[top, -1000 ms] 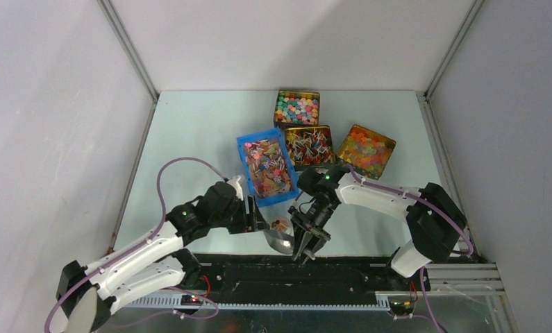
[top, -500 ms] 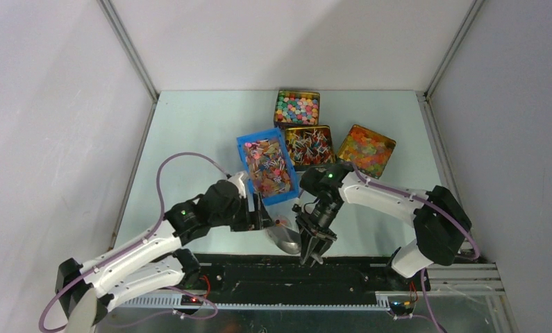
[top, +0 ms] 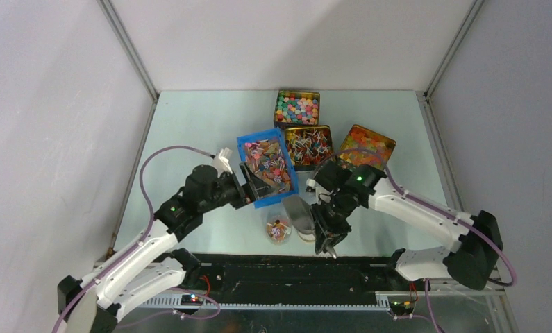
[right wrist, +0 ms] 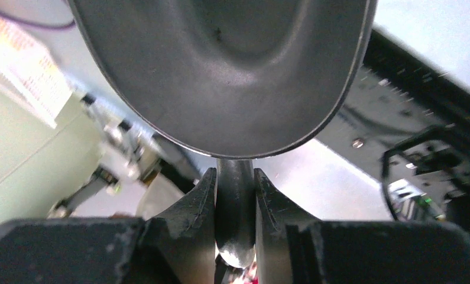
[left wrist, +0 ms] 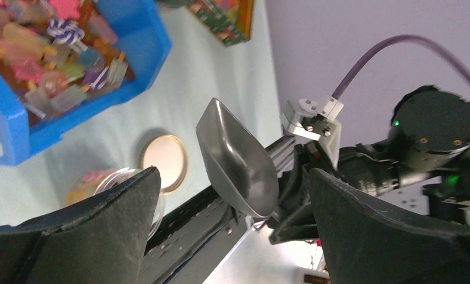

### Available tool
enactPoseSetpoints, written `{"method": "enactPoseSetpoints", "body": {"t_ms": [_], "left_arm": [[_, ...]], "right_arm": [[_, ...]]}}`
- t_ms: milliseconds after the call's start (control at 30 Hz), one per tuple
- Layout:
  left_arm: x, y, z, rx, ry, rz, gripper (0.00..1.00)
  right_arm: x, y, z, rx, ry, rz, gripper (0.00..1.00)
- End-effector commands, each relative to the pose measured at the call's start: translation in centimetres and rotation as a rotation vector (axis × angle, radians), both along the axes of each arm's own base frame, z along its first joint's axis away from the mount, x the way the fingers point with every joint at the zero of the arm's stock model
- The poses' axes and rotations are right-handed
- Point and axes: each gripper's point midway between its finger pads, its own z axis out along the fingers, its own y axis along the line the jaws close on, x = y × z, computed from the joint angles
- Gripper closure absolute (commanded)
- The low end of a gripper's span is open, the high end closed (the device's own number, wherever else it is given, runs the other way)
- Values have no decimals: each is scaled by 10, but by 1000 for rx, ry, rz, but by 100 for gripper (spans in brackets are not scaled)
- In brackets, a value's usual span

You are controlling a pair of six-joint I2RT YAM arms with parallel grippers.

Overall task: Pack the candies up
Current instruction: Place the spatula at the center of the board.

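Note:
The candies are small sweets filling a blue bin, and more fill a gold tin. A small clear jar with a few candies stands free on the table, and a round lid lies beside it. My right gripper is shut on the handle of a metal scoop, whose empty bowl hangs just right of the jar. My left gripper is open at the bin's near corner, holding nothing. In the left wrist view the jar is half hidden behind a finger.
A tin of pastel balls stands at the back. A tin of orange-yellow jelly pieces sits at the right. The black rail of the arm bases runs along the near edge, just below the jar.
My left gripper opened, let go of the jar and drew back up-left toward the blue bin. My right arm carried the scoop to the right, off the jar.

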Motion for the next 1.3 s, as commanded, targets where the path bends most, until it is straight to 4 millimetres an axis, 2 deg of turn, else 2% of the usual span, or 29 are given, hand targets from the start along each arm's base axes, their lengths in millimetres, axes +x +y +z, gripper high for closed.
{"method": "enactPoseSetpoints", "body": {"t_ms": [0,133,233,267,300,333,367,400,533,767,900,1033,1100,1267], "left_arm": [[10,3,43,-154,-106,17,0],[15,19,60,-169,-164,77,0],[16,30,61,-121,-199,120,0],[17,34,67,-114,-213,138,0],[16,36,61,-81,-201,141,0],[17,39,68,-73,-215,154,0],[15,42,63,-41,-205,157,0],[15,46,67,-32,-216,174,0],[13,58,62,10,-215,214,0],[9,55,54,6,-196,194,0],[11,54,56,-1,-200,196,0],[15,51,69,-28,-210,197,0],[17,50,68,-10,-194,192,0],[17,49,75,-4,-200,184,0]], "right_arm": [[50,0,4,8,-293,-97,100],[63,-11,-9,-30,-375,-161,100],[73,-24,-26,-64,-447,-199,100],[76,-26,-29,-69,-460,-215,100],[81,-34,-36,-96,-462,-244,100],[88,-38,-38,-108,-470,-277,100],[93,-44,-44,-136,-479,-295,100],[100,-48,-47,-150,-484,-322,100],[113,-60,-64,-221,-480,-358,100],[114,-65,-98,-262,-406,-356,100],[114,-78,-122,-318,-325,-384,100],[122,-87,-132,-343,-322,-400,100],[125,-93,-135,-365,-329,-401,100],[121,-99,-138,-365,-277,-397,87]]}}
